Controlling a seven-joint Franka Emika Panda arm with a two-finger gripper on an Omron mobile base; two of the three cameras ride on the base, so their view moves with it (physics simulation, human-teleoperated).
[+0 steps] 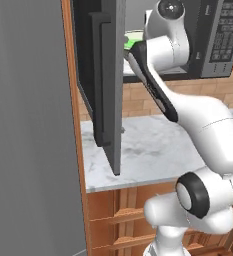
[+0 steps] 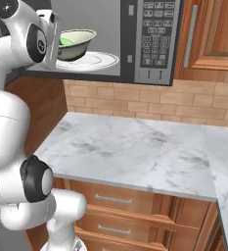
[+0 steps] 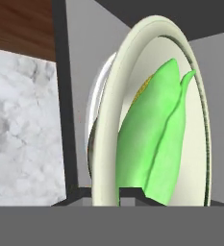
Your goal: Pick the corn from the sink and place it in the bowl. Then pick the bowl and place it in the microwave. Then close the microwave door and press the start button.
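Observation:
The pale bowl is inside the open microwave, close above its white glass turntable. The bright green corn lies in the bowl. My gripper is shut on the bowl's near rim, one dark tip on each side of it. The corn shows as a green patch by the hand. The microwave door stands swung wide open to the left, its dark bar handle facing the fridge. The keypad panel is to the right of the cavity. The sink is out of view.
A white marble counter runs below the microwave, backed by a brick wall. A tall grey fridge stands at the left beside the open door. Wooden cabinets are to the right of the microwave, with drawers under the counter.

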